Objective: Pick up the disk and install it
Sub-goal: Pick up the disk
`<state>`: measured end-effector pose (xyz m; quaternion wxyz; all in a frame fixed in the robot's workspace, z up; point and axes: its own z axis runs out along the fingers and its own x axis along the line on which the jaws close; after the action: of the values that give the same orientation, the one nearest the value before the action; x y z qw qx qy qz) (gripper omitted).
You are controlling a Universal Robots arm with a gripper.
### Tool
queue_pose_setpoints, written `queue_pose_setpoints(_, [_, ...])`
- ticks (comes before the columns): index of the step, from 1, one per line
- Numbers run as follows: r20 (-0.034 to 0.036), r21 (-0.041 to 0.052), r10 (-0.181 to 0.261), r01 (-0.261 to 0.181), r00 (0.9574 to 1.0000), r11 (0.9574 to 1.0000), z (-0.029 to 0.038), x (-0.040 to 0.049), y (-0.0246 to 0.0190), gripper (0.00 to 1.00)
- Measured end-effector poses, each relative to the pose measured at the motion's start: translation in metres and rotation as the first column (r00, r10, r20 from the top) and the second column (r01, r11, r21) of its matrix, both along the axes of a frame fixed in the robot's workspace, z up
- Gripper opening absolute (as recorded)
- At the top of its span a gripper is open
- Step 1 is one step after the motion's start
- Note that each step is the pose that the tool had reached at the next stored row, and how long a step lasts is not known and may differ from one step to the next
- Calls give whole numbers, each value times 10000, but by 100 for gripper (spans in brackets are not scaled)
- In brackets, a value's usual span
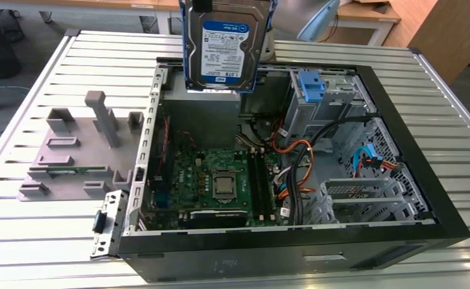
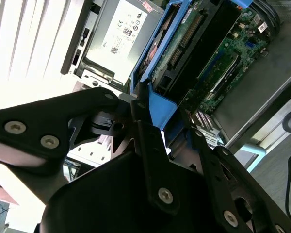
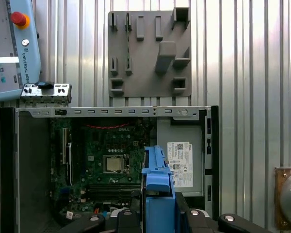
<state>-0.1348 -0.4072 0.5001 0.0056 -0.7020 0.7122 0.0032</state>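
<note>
Disk (image 1: 225,48), a flat silver-metal hard drive with white-and-blue label and blue plastic rails, hangs clamped between my jaws, its long axis running straight down from them toward the open black metal computer case (image 1: 259,262) beneath.

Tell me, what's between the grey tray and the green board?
The case's metal side wall stands between the tray and the board. It shows in the exterior view and the first wrist view.

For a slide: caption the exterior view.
Silver-metal hard drive with white-and-blue label and blue rails hangs upright above the open black computer case.
</note>
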Motion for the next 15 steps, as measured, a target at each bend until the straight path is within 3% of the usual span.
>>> queue_pose_setpoints(6, [-2, -1, 0, 0, 10000, 10000, 0, 59, -1, 36])
queue_pose_setpoints(15, [-28, 0, 0, 0, 10000, 10000, -1, 231, -11, 36])
